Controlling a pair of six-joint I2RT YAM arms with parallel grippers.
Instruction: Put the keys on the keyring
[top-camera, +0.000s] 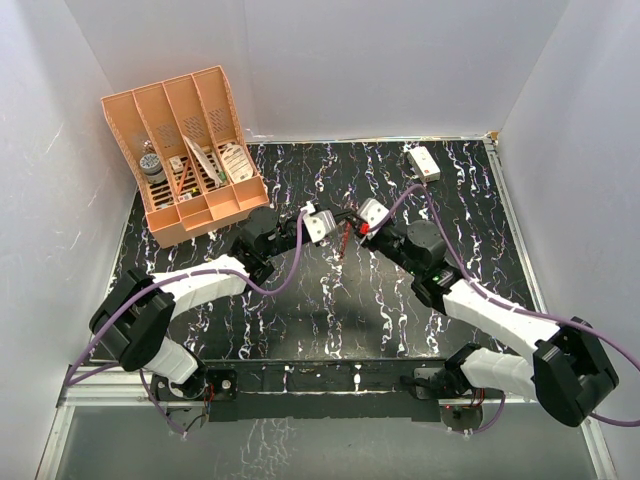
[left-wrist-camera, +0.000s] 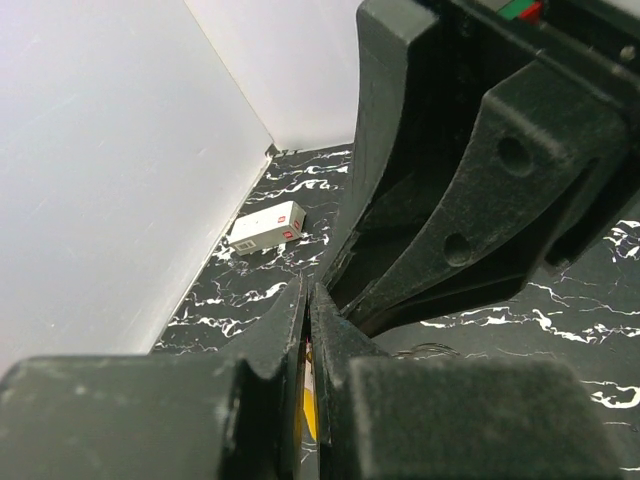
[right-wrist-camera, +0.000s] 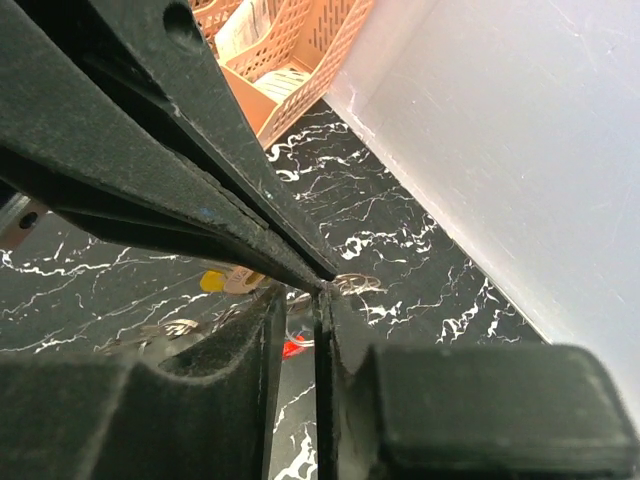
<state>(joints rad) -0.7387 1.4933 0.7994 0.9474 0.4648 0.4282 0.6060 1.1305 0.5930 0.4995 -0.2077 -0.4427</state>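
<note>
Above table (top-camera: 330, 320) centre | left gripper (left-wrist-camera: 308, 300) clenched, load unclear | right gripper (right-wrist-camera: 298, 300) slit-wide at keyring (right-wrist-camera: 292, 347), grip unclear | keys (right-wrist-camera: 165, 330) apparently unthreaded

The top camera looks down from above and behind both claws, far enough to show the whole table (top-camera: 330, 320). Each wrist camera sits just behind its own claw, left gripper (left-wrist-camera: 306, 288) and right gripper (right-wrist-camera: 297, 297), looking closely past the fingertips at the opposite claw. All three views share the table under the tips.
</note>
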